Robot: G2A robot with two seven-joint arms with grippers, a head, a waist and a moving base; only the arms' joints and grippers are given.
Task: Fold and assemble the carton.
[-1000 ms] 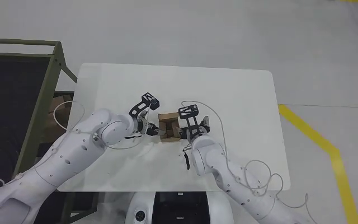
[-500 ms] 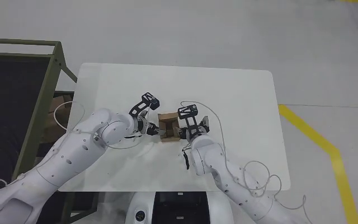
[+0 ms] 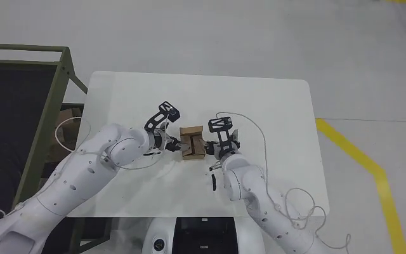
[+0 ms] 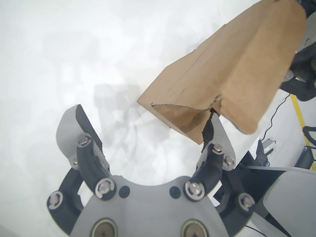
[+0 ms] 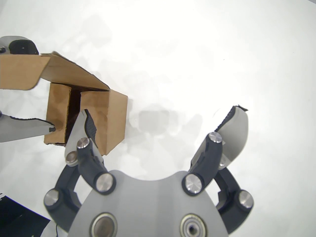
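Left claw (image 4: pixel 147 114) spread, right claw (image 5: pixel 160 110) spread; carton (image 3: pixel 191 142) lies lengthwise between my two, a finger at each end.

Matt brown corrugated cardboard for the carton (image 3: pixel 191 142). Smooth, faintly glossy white table (image 3: pixel 266 108). Brushed grey metal fingers (image 5: pixel 235 128), ribbed black pads (image 5: pixel 90 124), shiny screws (image 5: pixel 192 183) on left gripper (image 4: pixel 144 113) and right gripper (image 5: pixel 160 112).

Holds the left gripper (image 3: pixel 171 145) spread wide, with the left arm (image 3: pixel 82 171) stretched in from seven o'clock. Holds the right gripper (image 3: pixel 214 148) spread wide too, right arm (image 3: pixel 260 197) bent in from five o'clock. Sets the left gripper near, at nine o'clock of the right.
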